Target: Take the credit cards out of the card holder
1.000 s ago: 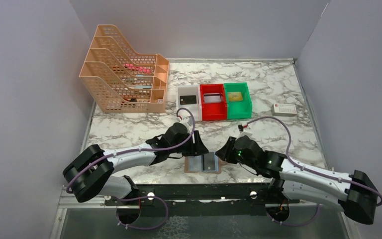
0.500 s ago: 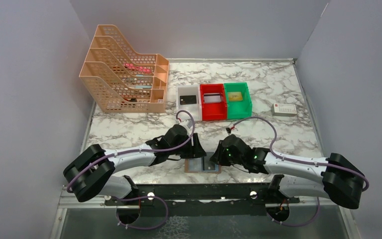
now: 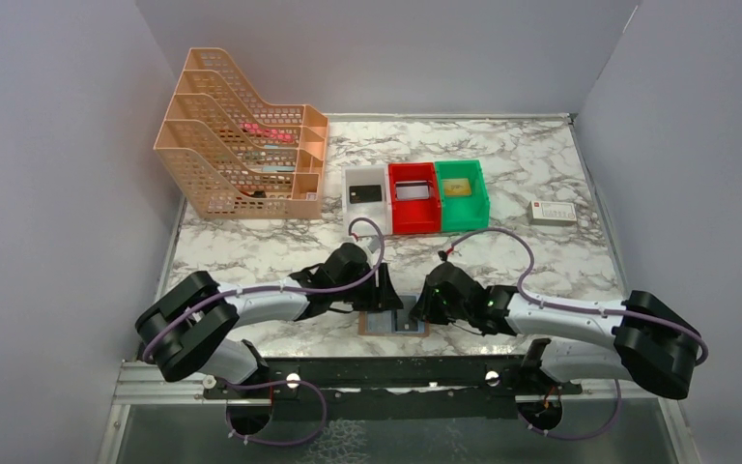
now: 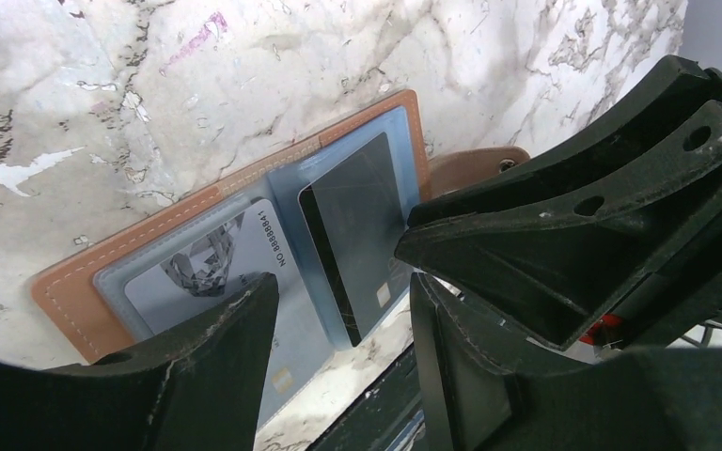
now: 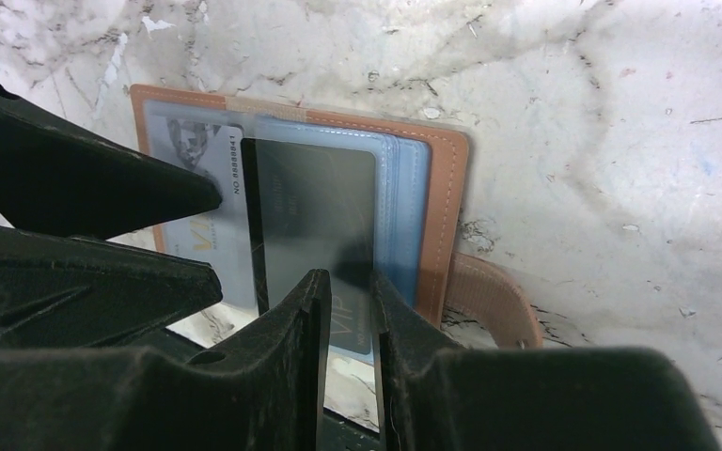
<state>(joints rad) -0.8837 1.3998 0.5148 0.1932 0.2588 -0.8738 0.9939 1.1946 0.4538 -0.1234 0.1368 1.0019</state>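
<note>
The tan card holder (image 3: 393,320) lies spread open near the table's front edge, blue panels up (image 4: 244,202) (image 5: 442,202). One of the credit cards, a black one (image 4: 357,221) (image 5: 315,211), sits in its right panel. A pale card with a diamond picture (image 4: 211,272) (image 5: 202,202) sits in the left panel. My left gripper (image 3: 384,290) (image 4: 338,291) is open, one finger over the pale card. My right gripper (image 3: 419,305) (image 5: 348,280) hovers over the black card's near end, jaws a narrow slit apart with nothing seen between them.
At the back stand a peach file rack (image 3: 242,155), a white bin (image 3: 353,180) holding a dark card, a red bin (image 3: 413,224) and a green bin (image 3: 481,198). A small white box (image 3: 552,214) lies at the right. The black base rail (image 3: 386,372) runs just below the card holder.
My right gripper has swung left over the card holder's right half and its jaws have narrowed. The left arm has shifted only slightly.
</note>
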